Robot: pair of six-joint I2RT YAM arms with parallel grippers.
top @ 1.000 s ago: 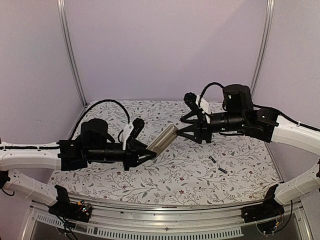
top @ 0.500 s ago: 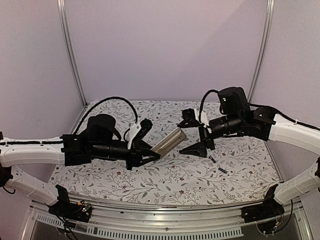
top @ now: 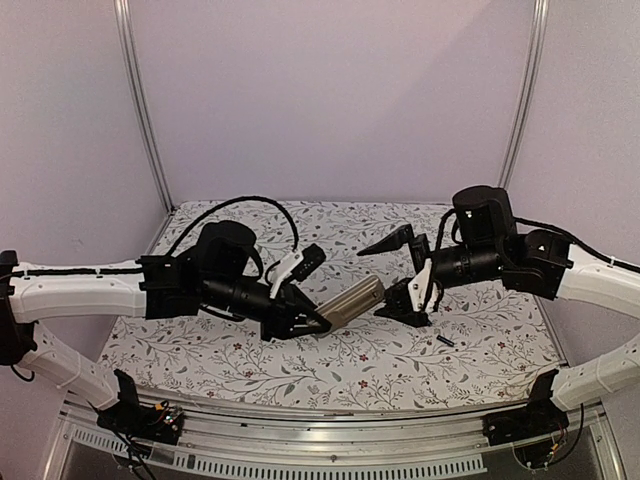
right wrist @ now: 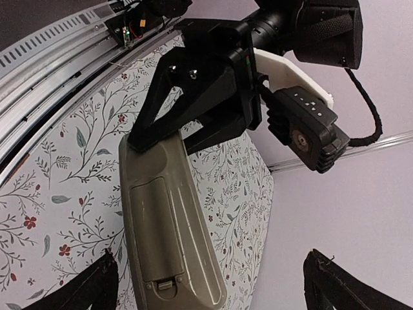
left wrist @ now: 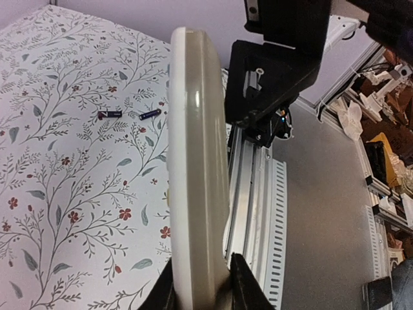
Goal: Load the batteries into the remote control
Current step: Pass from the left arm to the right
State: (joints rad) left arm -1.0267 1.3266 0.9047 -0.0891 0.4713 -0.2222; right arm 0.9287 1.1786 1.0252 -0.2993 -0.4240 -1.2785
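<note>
Remote control [top: 352, 301]: one. Cover panel [right wrist: 155, 232] on its underside: one. Batteries: two, both countable in left wrist view, first battery [left wrist: 110, 114] and second battery [left wrist: 150, 114]; top view shows only one in plain sight. Arms: two, left arm [top: 80, 290] and right arm [top: 590, 280], one pair of jaws each. Floral tabletop [top: 480, 335]: one.

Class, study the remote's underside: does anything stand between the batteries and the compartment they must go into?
Yes. The battery cover is closed over the compartment on the underside of the remote control, blocking the way in. The batteries lie loose on the table.
</note>
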